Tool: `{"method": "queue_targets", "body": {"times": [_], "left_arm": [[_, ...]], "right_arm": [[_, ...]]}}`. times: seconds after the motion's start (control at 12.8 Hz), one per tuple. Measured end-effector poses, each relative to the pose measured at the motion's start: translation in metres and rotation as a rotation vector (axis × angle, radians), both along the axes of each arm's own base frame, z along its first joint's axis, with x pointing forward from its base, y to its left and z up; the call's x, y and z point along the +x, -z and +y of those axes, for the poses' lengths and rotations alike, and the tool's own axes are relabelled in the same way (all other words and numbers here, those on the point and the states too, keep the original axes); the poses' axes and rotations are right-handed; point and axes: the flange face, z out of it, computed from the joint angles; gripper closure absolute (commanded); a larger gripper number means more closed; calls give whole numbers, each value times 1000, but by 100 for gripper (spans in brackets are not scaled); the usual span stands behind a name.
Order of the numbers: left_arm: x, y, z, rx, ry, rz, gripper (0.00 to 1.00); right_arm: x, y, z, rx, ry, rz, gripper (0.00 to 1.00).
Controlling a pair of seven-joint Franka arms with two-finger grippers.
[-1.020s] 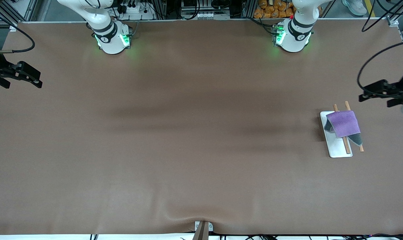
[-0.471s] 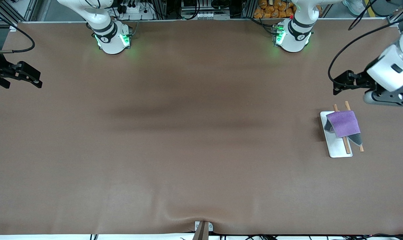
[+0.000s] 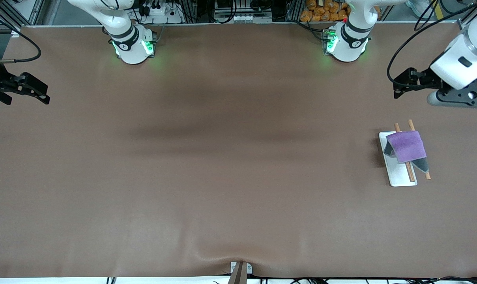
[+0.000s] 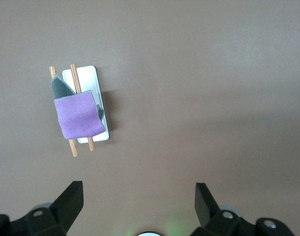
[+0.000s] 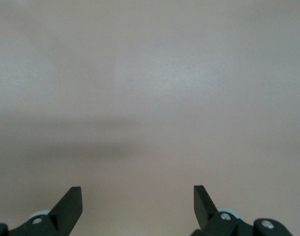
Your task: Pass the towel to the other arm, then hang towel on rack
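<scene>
Your left jaws (image 4: 138,204) stood wide open with nothing between them, both dark fingertips (image 4: 71,196) showing in the left wrist view over bare brown worktop (image 3: 222,157). In the front view that gripper (image 3: 449,92) hung in the air at the left arm's end of the worktop, over the surface just beside the rack (image 3: 398,165) and on the side of it toward the robots' bases, touching nothing.

Your right jaws (image 5: 137,202) were just as wide, and empty too: two black fingertips (image 5: 71,199) framed plain worktop in the right wrist view. That gripper (image 3: 25,88) waited up in the air at the right arm's end, well apart from everything else.

Out from the jaws, you had the towel (image 3: 407,146) draped over the rack's two wooden rods (image 3: 410,171), purple side up, with a dark grey corner hanging down at each side. It covered the rods' half nearer the robots' bases; the rods' bare ends stuck out past it both ways. From the left wrist view you saw the same: towel (image 4: 80,117) across both rods, white base (image 4: 86,81) flat underneath.

The rack sat on the worktop near the left arm's end, about midway between the bases and the front camera. Neither gripper touched towel or rack.
</scene>
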Motion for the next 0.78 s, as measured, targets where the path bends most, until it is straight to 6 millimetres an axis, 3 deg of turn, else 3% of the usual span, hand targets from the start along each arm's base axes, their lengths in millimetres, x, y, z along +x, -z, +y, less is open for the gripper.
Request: {"method": "queue_targets", "body": {"times": [0.47, 0.78], "left_arm": [[-26, 2, 48, 4, -90, -46, 0], [-28, -4, 58, 1, -108, -56, 0]], "right_arm": [[0, 0, -1, 0, 1, 1, 0], [0, 0, -1, 0, 1, 1, 0]]}}
